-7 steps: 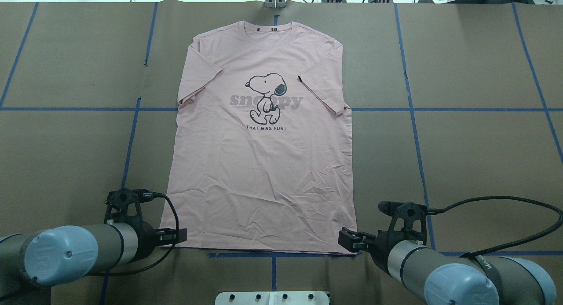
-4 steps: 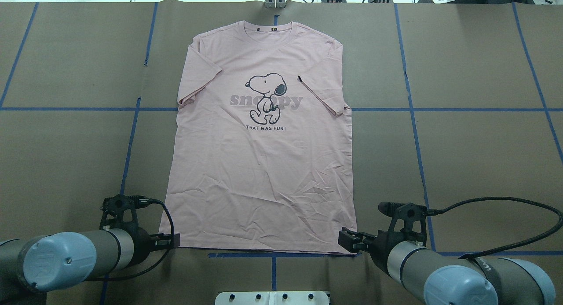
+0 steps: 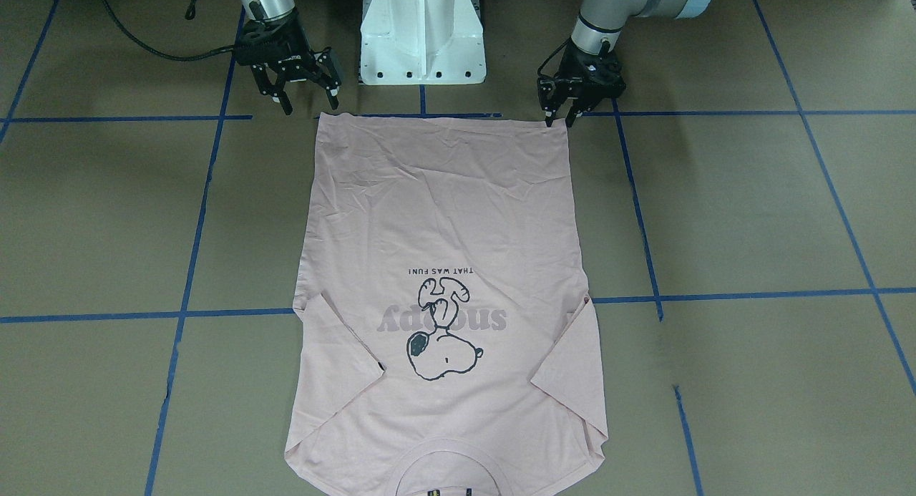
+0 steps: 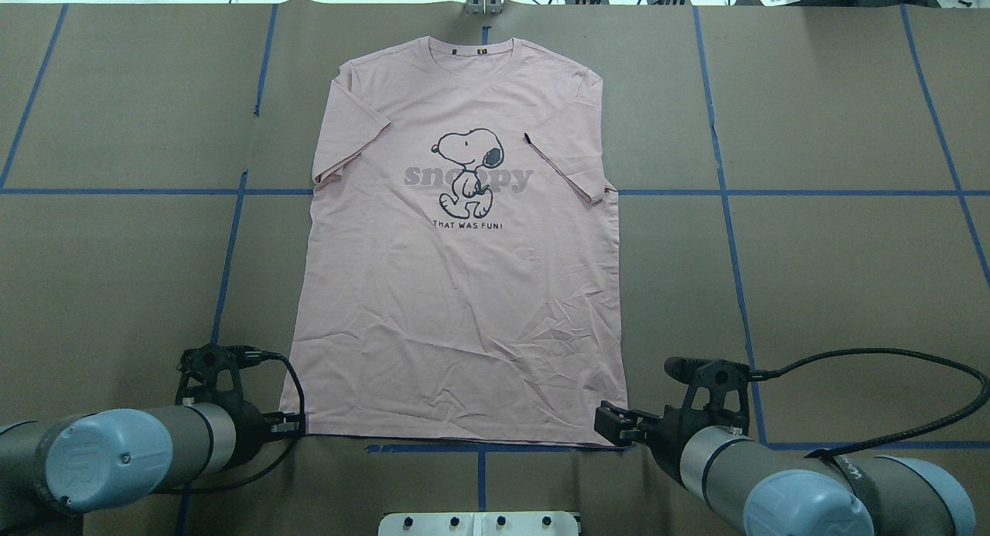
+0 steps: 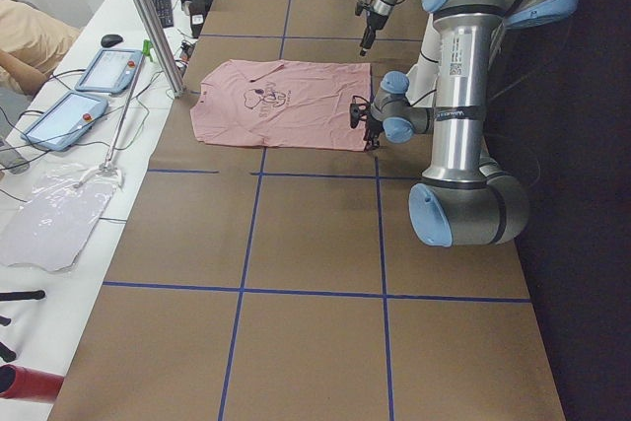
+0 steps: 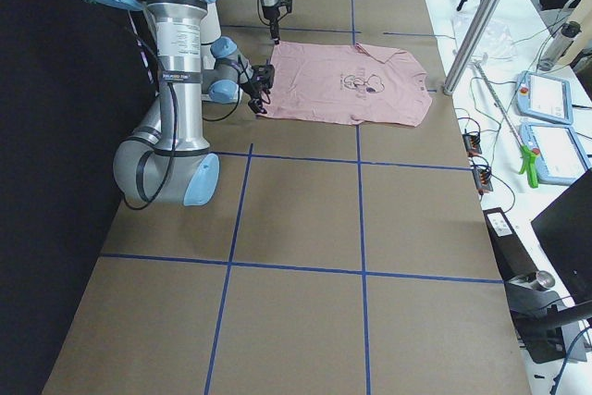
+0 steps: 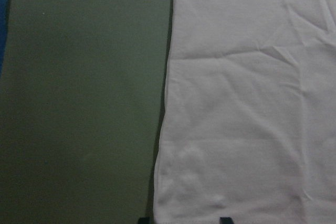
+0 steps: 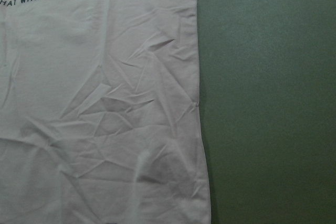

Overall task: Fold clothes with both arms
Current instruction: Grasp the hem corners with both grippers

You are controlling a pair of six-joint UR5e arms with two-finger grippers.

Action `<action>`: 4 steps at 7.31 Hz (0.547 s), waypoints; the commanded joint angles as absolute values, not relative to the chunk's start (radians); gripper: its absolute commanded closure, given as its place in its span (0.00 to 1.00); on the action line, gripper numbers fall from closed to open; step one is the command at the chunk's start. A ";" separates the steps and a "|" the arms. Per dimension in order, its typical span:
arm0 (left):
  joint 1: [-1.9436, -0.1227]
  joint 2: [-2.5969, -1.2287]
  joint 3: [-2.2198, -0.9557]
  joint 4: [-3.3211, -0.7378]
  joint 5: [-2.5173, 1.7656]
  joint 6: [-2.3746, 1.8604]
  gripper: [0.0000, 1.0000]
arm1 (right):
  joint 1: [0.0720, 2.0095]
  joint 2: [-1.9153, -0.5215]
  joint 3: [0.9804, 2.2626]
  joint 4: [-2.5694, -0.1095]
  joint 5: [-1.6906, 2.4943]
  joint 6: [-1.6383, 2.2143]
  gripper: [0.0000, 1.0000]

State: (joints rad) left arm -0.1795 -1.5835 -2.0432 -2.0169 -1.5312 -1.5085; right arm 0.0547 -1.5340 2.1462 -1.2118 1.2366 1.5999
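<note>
The pale pink Snoopy T-shirt [image 4: 464,288] lies flat and print up on the brown table, collar at the far edge and hem nearest me; it also shows in the front view [image 3: 444,217]. Both sleeves are folded in over the body. My left gripper [image 4: 295,425] is open at the hem's left corner; in the left wrist view its fingertips [image 7: 224,220] straddle the shirt's corner [image 7: 173,203]. My right gripper [image 4: 607,426] is open at the hem's right corner, its jaws spread wide in the front view [image 3: 308,104]. The right wrist view shows the shirt's right edge [image 8: 197,103], with no fingers in sight.
The white pedestal base [image 3: 422,34] stands between the arms, just behind the hem. Blue tape lines [image 4: 727,211] grid the brown table cover. A metal post [image 5: 148,17] and operator tablets [image 5: 108,71] stand along the far side, beyond the collar.
My left gripper has drawn back to the left and toward me, from over the hem corner to its edge. The right arm and the shirt have barely moved.
</note>
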 commanded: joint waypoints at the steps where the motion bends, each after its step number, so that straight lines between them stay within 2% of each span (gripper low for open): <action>1: -0.179 -1.583 -2.042 -2.016 -1.532 -1.506 0.55 | 0.054 -1.534 2.146 -1.212 1.233 1.600 0.05; 3: -0.178 -1.583 -2.037 -2.016 -1.532 -1.505 0.56 | 0.052 -1.534 2.145 -1.212 1.233 1.600 0.05; 4: -0.175 -1.583 -2.034 -2.016 -1.534 -1.505 0.62 | 0.051 -1.534 2.145 -1.212 1.233 1.600 0.05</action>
State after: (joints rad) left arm -0.1775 -1.5831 -2.0377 -2.0157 -1.5328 -1.5052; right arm 0.0519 -1.5339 2.1448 -1.2119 1.2335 1.6000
